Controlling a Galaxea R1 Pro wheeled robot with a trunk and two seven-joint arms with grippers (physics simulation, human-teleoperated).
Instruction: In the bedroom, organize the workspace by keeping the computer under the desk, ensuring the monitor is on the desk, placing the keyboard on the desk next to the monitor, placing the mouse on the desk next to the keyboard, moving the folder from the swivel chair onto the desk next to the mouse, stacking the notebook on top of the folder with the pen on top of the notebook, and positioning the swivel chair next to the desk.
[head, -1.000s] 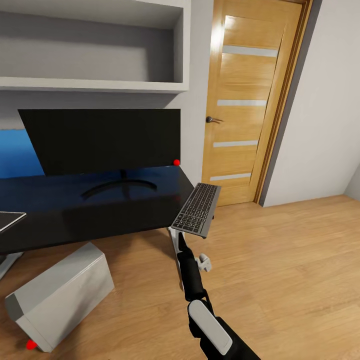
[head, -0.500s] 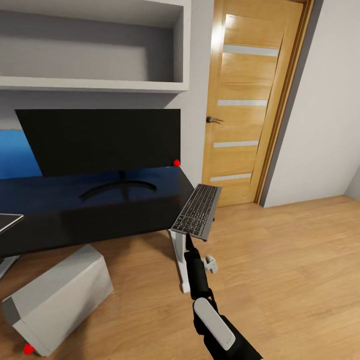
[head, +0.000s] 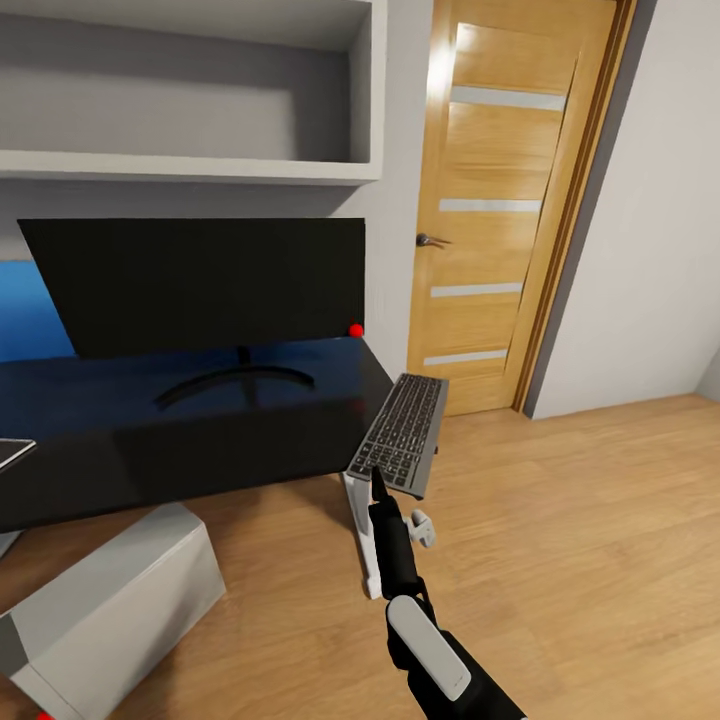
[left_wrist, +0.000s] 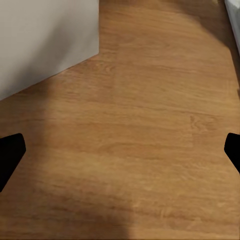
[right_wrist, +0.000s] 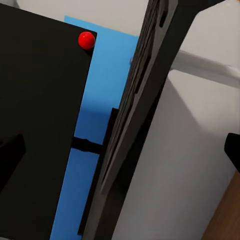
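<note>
Wooden door (head: 500, 200) beside wall shelf (head: 190, 165), wood floor (head: 600, 540).

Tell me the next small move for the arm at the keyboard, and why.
Probably get the open right gripper into place around the keyboard to grasp it. The right gripper is open at the near edge of the keyboard, which hangs off the desk's right end, while bare desktop lies in front of the monitor.

Your right gripper's (head: 377, 478) fingertips are in view at the grey flat keyboard (head: 401, 433), and the jaws stand wide open. The grey box-shaped computer (head: 110, 610) is cut off at the head view's lower left edge. The wide black monitor's (head: 195, 283) stand is fully visible in the head view.
</note>
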